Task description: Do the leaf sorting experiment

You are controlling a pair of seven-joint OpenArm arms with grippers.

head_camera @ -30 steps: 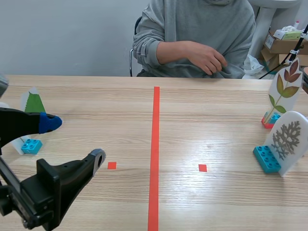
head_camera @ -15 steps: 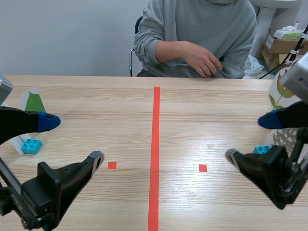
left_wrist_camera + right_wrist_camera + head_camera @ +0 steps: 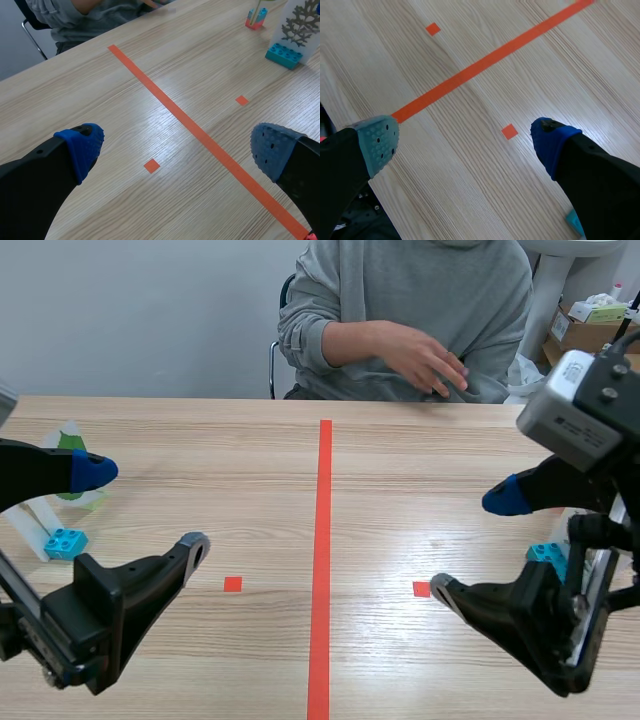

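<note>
The right gripper (image 3: 468,544) has swung inward; both it and the left gripper (image 3: 143,508) gape empty.

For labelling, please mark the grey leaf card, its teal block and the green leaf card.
grey leaf card (image 3: 300,25), left wrist view, printed leaf.
teal block (image 3: 285,52), left wrist view, top.
green leaf card (image 3: 68,441), scene view, green part.

This looks like a robotics lab or test room: a pale wooden surface (image 3: 430,470) is marked with an orange-red tape line (image 3: 323,540) and small tape squares (image 3: 232,584), and two black robot arms (image 3: 95,625) come in over it from either side. A person (image 3: 420,300) sits on a chair (image 3: 274,365) across it before a bare grey wall (image 3: 130,320). Cardboard boxes (image 3: 588,332) are piled in the far corner, and a leaf card (image 3: 299,22) stands in a blue toy-brick base (image 3: 283,55).
</note>
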